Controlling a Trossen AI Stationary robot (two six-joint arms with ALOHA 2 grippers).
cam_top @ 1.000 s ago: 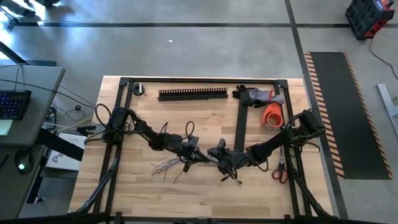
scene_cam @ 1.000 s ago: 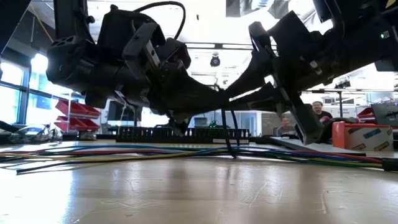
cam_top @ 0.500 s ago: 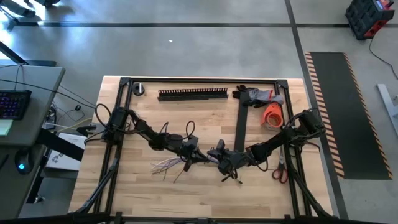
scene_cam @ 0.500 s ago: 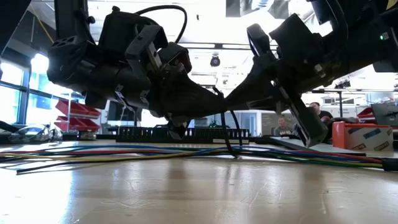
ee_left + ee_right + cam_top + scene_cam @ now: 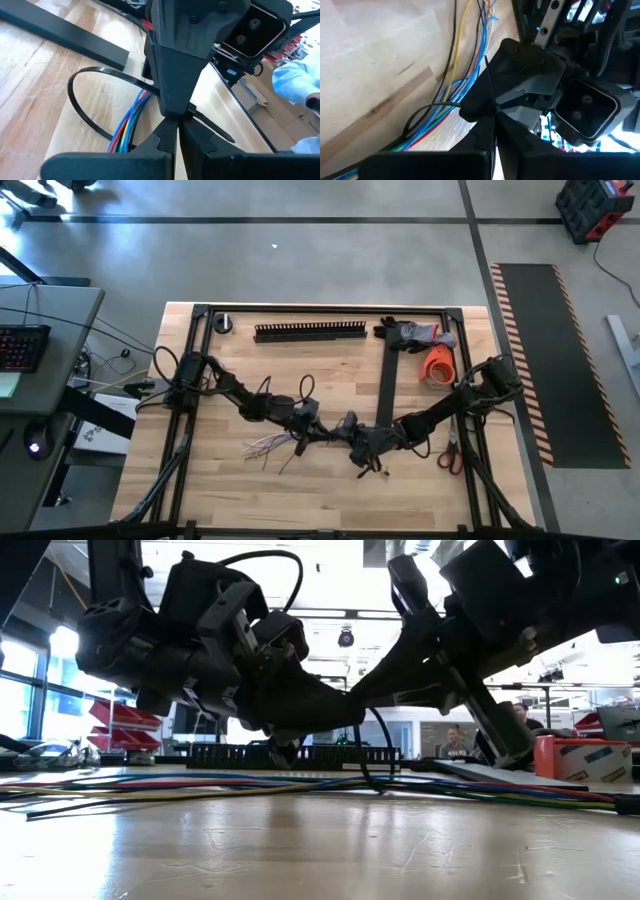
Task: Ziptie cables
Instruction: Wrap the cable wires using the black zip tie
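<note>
Your left pincer [image 5: 172, 131] and right pincer [image 5: 492, 125] meet tip to tip at mid-desk [image 5: 200, 470], each clamped on the thin black ziptie [image 5: 80, 107], apparently to draw its loop tight. The loop encircles the cables [image 5: 131, 117], slim glossy coloured wires lying flat on pale wood.

cables [image 5: 131, 119]: were blue, red, yellow, green
zip tie [image 5: 85, 80]: was black
table [image 5: 330, 490]: was pale wood grain
tape roll [image 5: 438, 366]: was orange
floor mat [image 5: 553, 360]: black, striped edge
</note>
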